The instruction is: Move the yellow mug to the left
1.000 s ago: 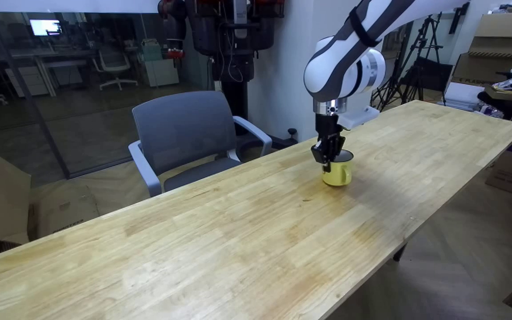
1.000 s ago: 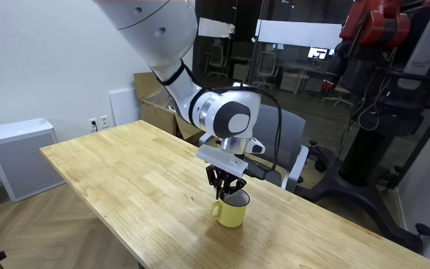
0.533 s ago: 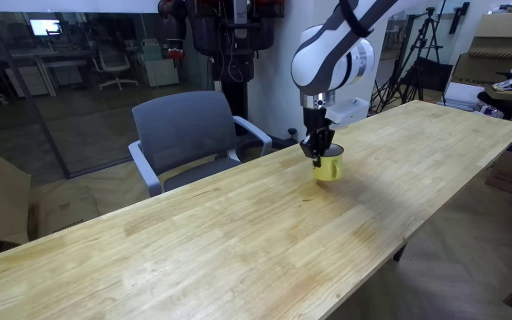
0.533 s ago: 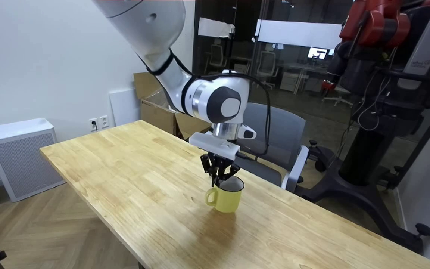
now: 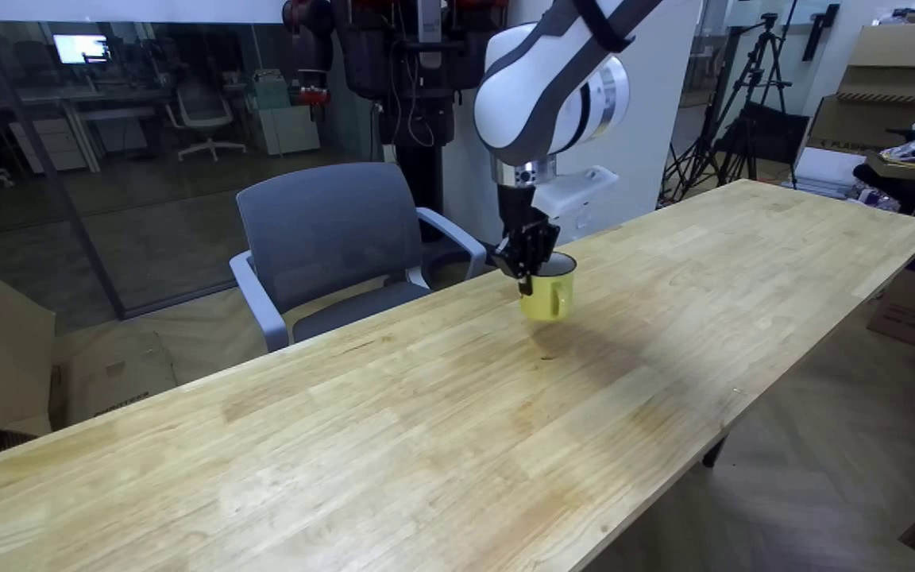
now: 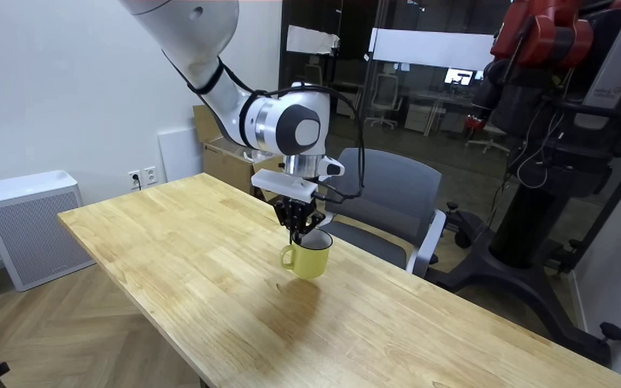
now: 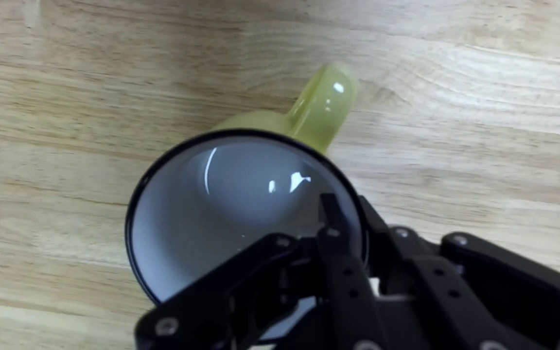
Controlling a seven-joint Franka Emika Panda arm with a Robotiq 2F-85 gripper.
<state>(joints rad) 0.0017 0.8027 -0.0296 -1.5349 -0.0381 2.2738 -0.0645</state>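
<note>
- At the left in an exterior view, one open cardboard box [image 5: 1,349]: brown, flat-sided, flaps raised.
- Spanning left to right, one long desk [image 5: 346,445]: pale wood in narrow grained strips, with a soft sheen.
- At its far edge, one office chair [image 5: 322,238]: grey mesh back, two smooth, paler armrests.
- Behind the chair, slightly right, one Baxter robot [image 5: 426,87]: black with red parts.
- Right of the chair, one robot arm [image 5: 509,111]: rounded white segments, dark grey bands, a shiny metal collar.
- Below it, one claw [image 7: 350,209]: black, jointed, two fingers pinched on the wall of the yellow mug [image 5: 541,300], one inside, one outside.
- The single mug is toward the desk's far side, upright and seemingly just clear of the wood: a glossy cylinder, whitish inside, dark rim, one looped handle.
- Far right, black tripod legs [image 5: 754,77], thin and overlapping; I cannot tell how many.
- At the right edge, at least three cardboard boxes [image 5: 902,48], some stacked.
</note>
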